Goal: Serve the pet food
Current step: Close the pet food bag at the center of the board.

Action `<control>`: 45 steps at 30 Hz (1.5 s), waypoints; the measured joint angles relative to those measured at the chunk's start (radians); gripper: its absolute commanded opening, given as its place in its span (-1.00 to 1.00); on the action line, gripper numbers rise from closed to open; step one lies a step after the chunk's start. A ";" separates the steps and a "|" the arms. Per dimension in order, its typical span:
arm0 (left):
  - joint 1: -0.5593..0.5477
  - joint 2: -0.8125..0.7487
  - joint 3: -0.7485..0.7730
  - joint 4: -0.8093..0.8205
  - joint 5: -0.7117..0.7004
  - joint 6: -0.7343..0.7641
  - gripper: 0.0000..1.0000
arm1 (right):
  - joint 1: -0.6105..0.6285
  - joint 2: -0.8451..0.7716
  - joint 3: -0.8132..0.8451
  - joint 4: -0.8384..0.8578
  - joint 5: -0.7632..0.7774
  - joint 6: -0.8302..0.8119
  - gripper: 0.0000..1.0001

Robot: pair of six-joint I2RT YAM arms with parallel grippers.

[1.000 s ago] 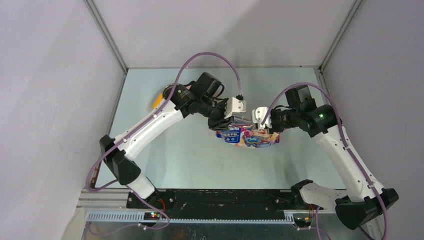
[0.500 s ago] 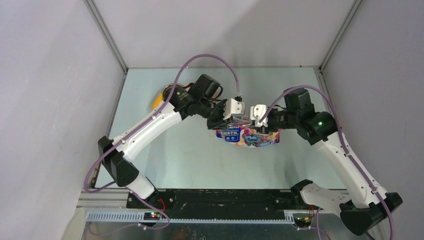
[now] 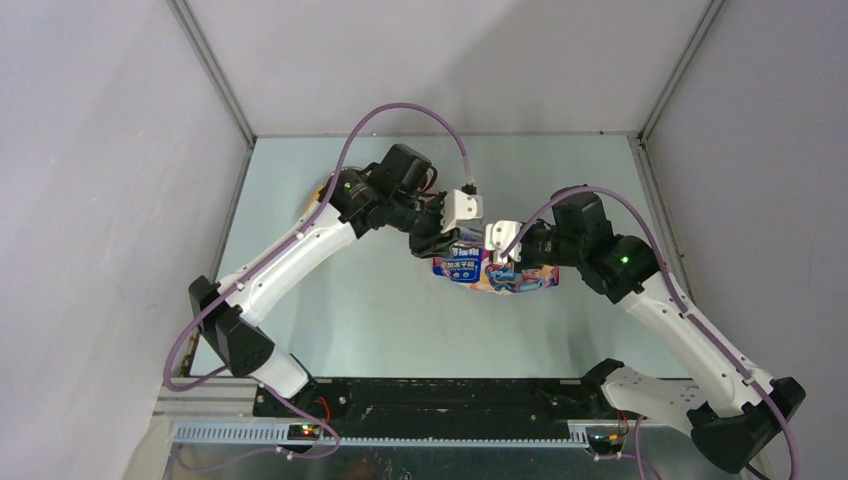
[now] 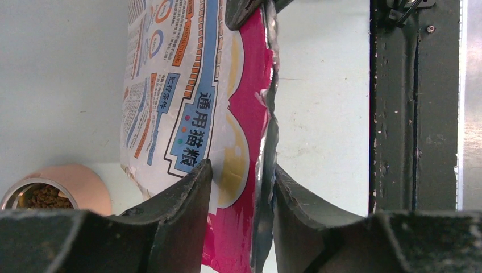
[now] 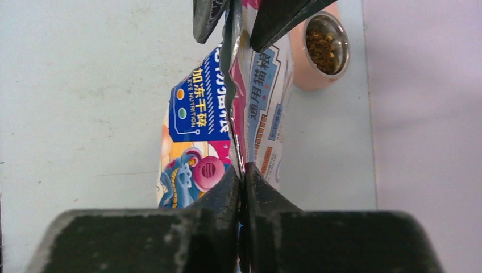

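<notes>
The glossy blue, pink and white cat food bag (image 3: 495,272) stands on edge mid-table between both grippers. My right gripper (image 5: 243,170) is shut on the bag's top seam (image 5: 234,114); in the top view the right gripper (image 3: 503,255) sits over the bag. My left gripper (image 4: 240,170) has its jaws apart, straddling the bag's pink and silver edge (image 4: 267,131); the left gripper (image 3: 455,232) is at the bag's far left end. Dark-brown kibble (image 5: 325,45) lies in a steel bowl beside the bag and also shows in the left wrist view (image 4: 41,196).
The pink feeder (image 5: 310,79) stands close behind the bag; the arms hide it in the top view. A yellow scoop (image 3: 314,205) peeks out behind my left arm at the far left. The black mounting rail (image 4: 415,114) runs along the near edge.
My right arm has swung left, and its gripper has slid along the bag's top toward the left gripper. My left arm has drawn back slightly. The bag stays in place.
</notes>
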 measured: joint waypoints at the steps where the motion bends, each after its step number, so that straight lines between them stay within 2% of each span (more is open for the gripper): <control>1: 0.000 0.000 0.000 0.000 0.000 -0.001 -0.08 | 0.002 -0.004 0.000 0.008 0.008 0.000 -1.00; 9: 0.000 0.000 0.001 -0.019 0.007 0.001 -0.03 | 0.013 -0.010 0.004 -0.012 0.012 -0.001 -1.00; 17: 0.000 -0.019 0.003 -0.062 0.013 0.054 -0.04 | -0.101 0.109 0.134 -0.121 -0.173 0.099 -1.00; 19: 0.002 -0.030 0.000 -0.064 0.009 0.072 -0.16 | -0.138 0.156 0.181 -0.152 -0.227 0.135 -1.00; 20: 0.003 -0.035 -0.003 -0.063 0.006 0.080 -0.32 | -0.154 0.181 0.204 -0.168 -0.252 0.155 -1.00; 22: 0.005 -0.045 -0.012 -0.060 -0.004 0.093 -0.46 | -0.178 0.225 0.245 -0.200 -0.298 0.188 -1.00; 25: 0.011 -0.049 -0.027 -0.044 -0.013 0.105 -0.54 | -0.208 0.285 0.294 -0.249 -0.370 0.226 -1.00; 29: 0.031 -0.049 -0.038 -0.027 -0.011 0.105 -0.96 | -0.228 0.310 0.307 -0.276 -0.421 0.237 -1.00; 32: 0.045 -0.049 -0.038 -0.018 -0.003 0.106 -1.00 | -0.228 0.308 0.307 -0.280 -0.422 0.234 -1.00; 33: 0.051 -0.048 -0.038 -0.016 0.006 0.106 -1.00 | -0.228 0.308 0.307 -0.280 -0.421 0.230 -0.93; 34: 0.058 -0.047 -0.037 -0.018 0.018 0.106 -1.00 | -0.228 0.307 0.307 -0.280 -0.420 0.225 -0.73; 35: 0.063 -0.044 -0.034 -0.020 0.028 0.106 -1.00 | -0.227 0.305 0.307 -0.280 -0.418 0.218 -0.64; 36: 0.071 -0.037 -0.024 -0.031 0.047 0.107 -1.00 | -0.225 0.303 0.307 -0.280 -0.415 0.209 -0.45; 38: 0.094 -0.008 0.018 -0.064 0.085 0.109 -1.00 | -0.217 0.290 0.307 -0.278 -0.413 0.195 -0.21; 40: 0.119 0.039 0.081 -0.121 0.132 0.117 -1.00 | -0.207 0.272 0.306 -0.264 -0.407 0.188 -0.10; 45: 0.146 0.133 0.202 -0.260 0.215 0.163 -1.00 | -0.142 0.233 0.301 -0.202 -0.383 0.187 -0.03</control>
